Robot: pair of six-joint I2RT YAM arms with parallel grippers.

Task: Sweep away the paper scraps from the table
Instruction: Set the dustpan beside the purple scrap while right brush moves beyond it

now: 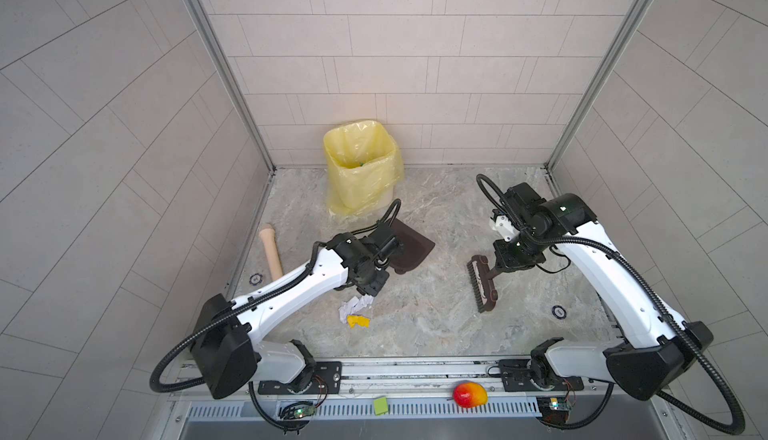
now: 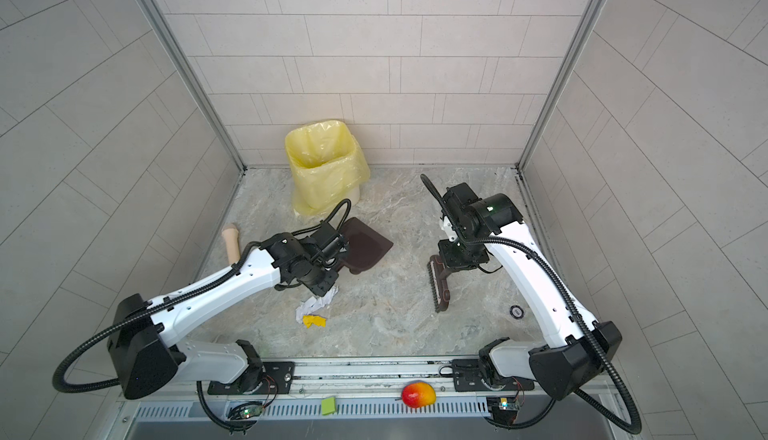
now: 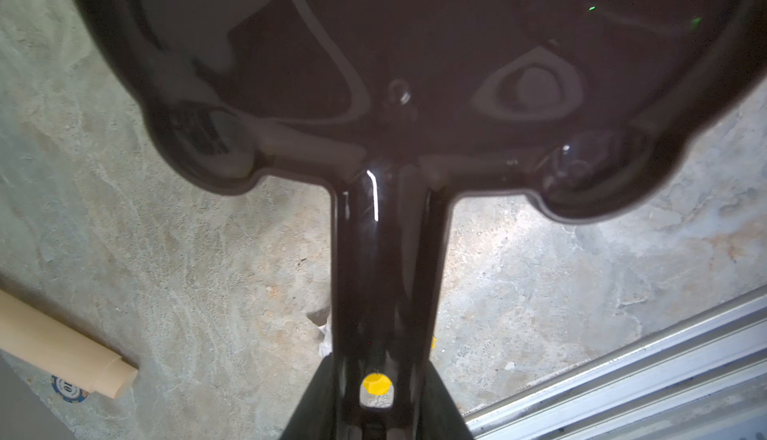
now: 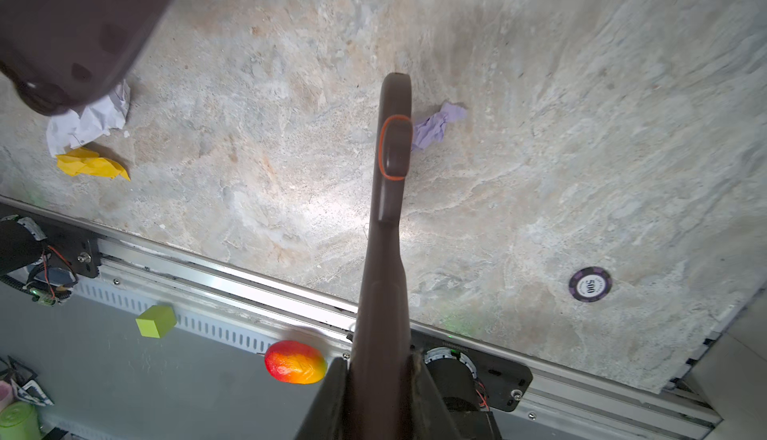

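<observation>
**A:** What sort of place is this?

**B:** A robotics lab cell, dressed as a room corner. The left arm (image 1: 291,288) and right arm (image 1: 598,276) are mounted on an aluminium rail (image 1: 415,369), with a bare circuit board (image 1: 301,411) beside it.

**A:** And the tiles?

**B:** Tiled walls (image 1: 415,43) are framed by metal posts (image 1: 220,64); possibly printed panels, I cannot tell. The left claw (image 3: 375,400) clamps a dustpan (image 1: 415,245) and the right claw (image 4: 375,392) a brush (image 1: 482,284). Below both is a marble-patterned table (image 1: 415,313). A lined bin (image 1: 357,168) stands beyond the left claw, and a poker chip (image 4: 590,284) lies near the right.
</observation>
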